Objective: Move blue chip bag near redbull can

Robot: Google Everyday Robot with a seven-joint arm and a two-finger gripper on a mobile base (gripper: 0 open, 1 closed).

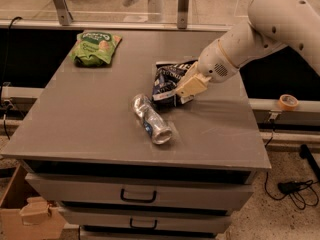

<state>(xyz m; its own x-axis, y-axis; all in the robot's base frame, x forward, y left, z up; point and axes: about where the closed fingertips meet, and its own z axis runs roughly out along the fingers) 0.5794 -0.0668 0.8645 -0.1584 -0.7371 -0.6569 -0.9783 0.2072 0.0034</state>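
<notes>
Three items on a grey desk [75,114]. Near centre, blue chip bag [166,81]: crinkled, dark navy with white lettering, bunched and tilted, its lower left corner just beside the redbull can [151,119]. Pincer [182,90] at the bag's right edge: beige, opening to let go of the bag, reaching in from the right at the end of a white arm [260,34]. Redbull can on its side, dented, lying diagonally from upper left to lower right, shiny round end toward the desk's front edge; close to the bag, contact between the two impossible to tell. Toward the far left corner, green snack bag [96,47], lying flat, well apart from both bag and can. Under the desk top, drawers [175,196] with dark handles, one above the other. On the ledge at right, beyond the desk's side edge, a roll of tape [288,102]. Along the back, upright metal posts [183,6]. On the floor, a cardboard box [20,219] at lower left and dark cables [295,191] at lower right.
</notes>
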